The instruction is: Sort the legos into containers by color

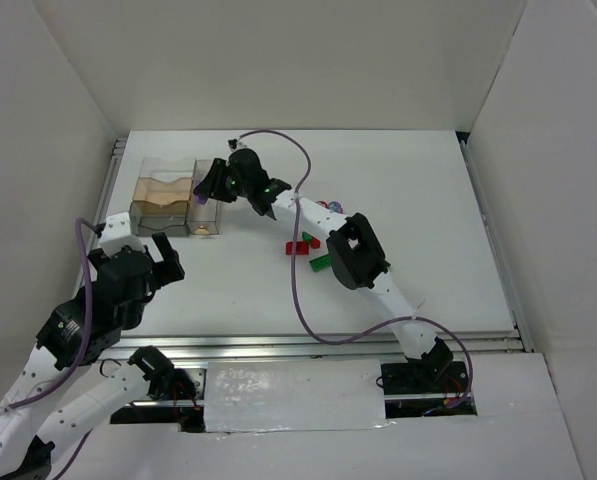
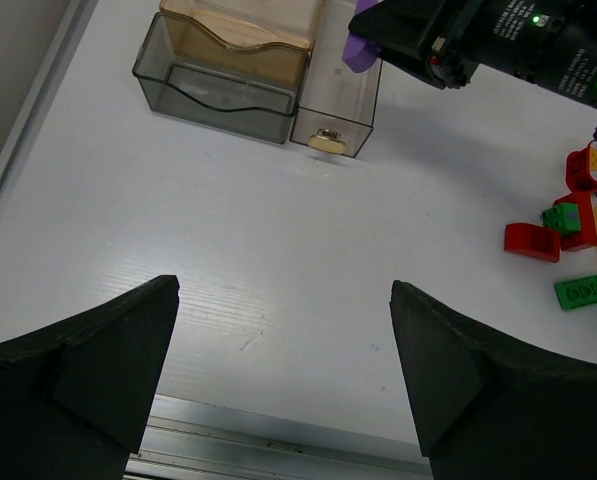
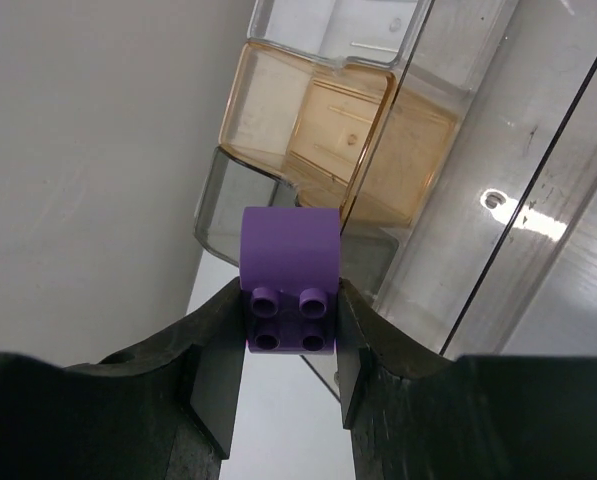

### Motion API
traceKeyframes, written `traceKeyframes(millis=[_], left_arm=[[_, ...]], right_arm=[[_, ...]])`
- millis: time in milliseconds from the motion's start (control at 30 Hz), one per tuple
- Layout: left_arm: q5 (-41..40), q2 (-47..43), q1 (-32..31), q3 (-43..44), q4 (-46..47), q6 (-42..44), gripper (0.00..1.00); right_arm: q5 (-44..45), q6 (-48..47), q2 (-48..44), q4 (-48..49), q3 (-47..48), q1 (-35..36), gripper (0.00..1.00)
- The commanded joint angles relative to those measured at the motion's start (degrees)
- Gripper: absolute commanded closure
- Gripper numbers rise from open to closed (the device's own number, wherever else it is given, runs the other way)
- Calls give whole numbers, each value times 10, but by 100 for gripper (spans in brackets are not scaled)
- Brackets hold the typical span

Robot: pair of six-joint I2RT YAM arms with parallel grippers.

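Purple rounded plastic brick [image 3: 288, 250] sits pinched between the black fingers of the right gripper [image 3: 288, 300], studs toward the wrist camera. It hangs over the clear plastic divided box [image 1: 138, 210] in the upper left of the overhead view, seemingly above the narrow clear compartment [image 2: 336, 100] on the box's right side, so a straight drop should do. The left gripper [image 2: 283, 330] gapes wide and empty at lower left. Loose red, green and yellow bricks [image 2: 568, 235] lie close together.

Left arm [image 1: 78, 325] and right arm [image 1: 393, 300]: white links, black joint housings, purple cables [image 1: 300, 300]; left gripper [image 2: 284, 288] with matte black wedge fingers [image 2: 88, 370]; green lights [image 1: 268, 184] on right wrist.
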Motion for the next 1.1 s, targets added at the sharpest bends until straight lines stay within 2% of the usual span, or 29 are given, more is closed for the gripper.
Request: traceKeyframes(millis=[0, 167, 200, 233, 267, 467, 633, 800, 867, 967, 1033, 1067], left_arm=[[10, -6, 3, 2, 26, 9, 0], [21, -11, 4, 0, 30, 16, 0], [21, -13, 4, 0, 30, 16, 1], [21, -15, 4, 0, 30, 16, 0], [21, -15, 4, 0, 30, 16, 0], [18, -23, 3, -1, 30, 15, 1], [20, -27, 3, -1, 30, 15, 1], [34, -33, 3, -7, 41, 26, 0], [38, -28, 3, -6, 40, 25, 0], [42, -22, 3, -6, 41, 28, 1], [46, -20, 3, -7, 43, 29, 1], [47, -19, 2, -8, 44, 30, 1]], right_arm=[[11, 7, 4, 53, 57, 0, 79], [21, -11, 3, 48, 56, 2, 38], [23, -13, 2, 44, 57, 2, 21], [23, -18, -2, 43, 59, 2, 20], [26, -21, -5, 40, 59, 2, 1], [35, -58, -75, 27, 25, 1, 0], [150, -140, -249, -53, -141, -9, 0], [312, -197, -371, -267, -241, -32, 0], [320, -201, -417, -339, -281, -52, 0], [333, -193, -491, -360, -437, -83, 0], [305, -186, -531, -335, -505, -111, 0], [287, -191, -569, -322, -570, -142, 0]])
